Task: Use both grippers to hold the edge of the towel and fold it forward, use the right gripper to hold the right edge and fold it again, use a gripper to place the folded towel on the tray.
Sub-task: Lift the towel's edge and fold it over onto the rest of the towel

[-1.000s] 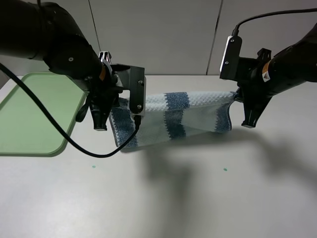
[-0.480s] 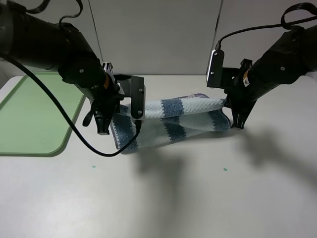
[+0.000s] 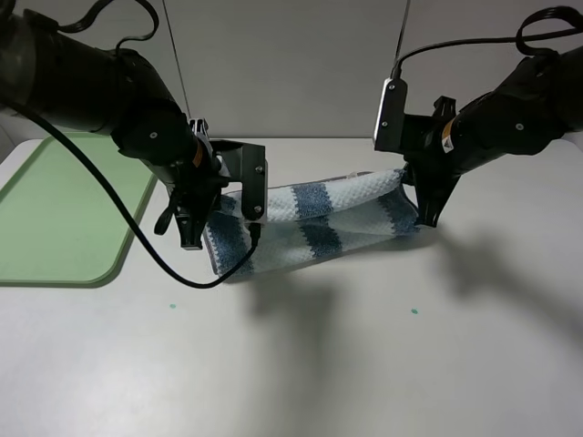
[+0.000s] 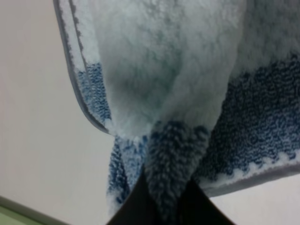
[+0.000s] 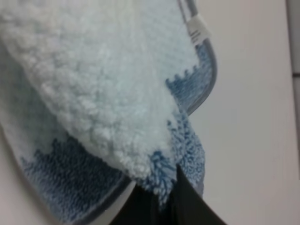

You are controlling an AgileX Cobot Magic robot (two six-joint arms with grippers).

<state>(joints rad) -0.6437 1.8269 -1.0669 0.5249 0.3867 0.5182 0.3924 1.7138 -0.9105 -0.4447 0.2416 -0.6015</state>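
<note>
The left tool (image 3: pixel 189 220) is clamped on the towel (image 3: pixel 310 215) at its left end, and the right tool (image 3: pixel 422 206) on its right end. The towel stretches between them, sagging onto the surface (image 3: pixel 364 355), right of the tray (image 3: pixel 55 228).

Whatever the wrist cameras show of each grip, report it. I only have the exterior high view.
Observer: Left wrist: the left gripper is shut on a bunched blue fold of the towel.
Operator: Now the right side.
Observer: Right wrist: the right gripper pinches a blue-and-white edge of the towel near its corner.
Operator: Give me anything on the hem.
Observer: A small white label is sewn into the grey hem near that corner.
</note>
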